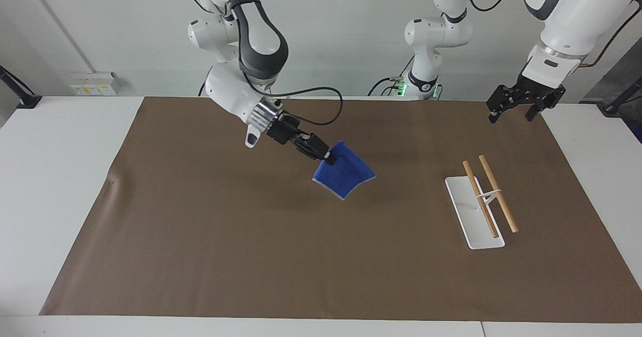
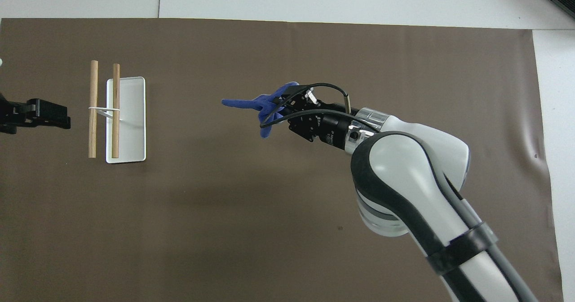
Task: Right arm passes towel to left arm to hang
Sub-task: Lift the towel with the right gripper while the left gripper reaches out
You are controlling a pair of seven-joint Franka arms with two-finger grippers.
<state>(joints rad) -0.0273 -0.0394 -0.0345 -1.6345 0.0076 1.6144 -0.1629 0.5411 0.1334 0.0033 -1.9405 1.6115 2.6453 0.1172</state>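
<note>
My right gripper (image 1: 328,157) is shut on the middle of one edge of the blue towel (image 1: 345,174) and holds it in the air over the middle of the brown mat; the cloth hangs down from the fingers. In the overhead view the towel (image 2: 251,104) shows edge-on at my right gripper (image 2: 277,102). My left gripper (image 1: 516,107) hangs open and empty in the air over the mat's edge at the left arm's end; it also shows in the overhead view (image 2: 49,113). The left arm waits.
A hanging rack with two wooden rods (image 1: 490,193) on a white base (image 1: 469,215) stands on the brown mat (image 1: 251,246) toward the left arm's end; it also shows in the overhead view (image 2: 104,108). My two white arms stand at the robots' edge.
</note>
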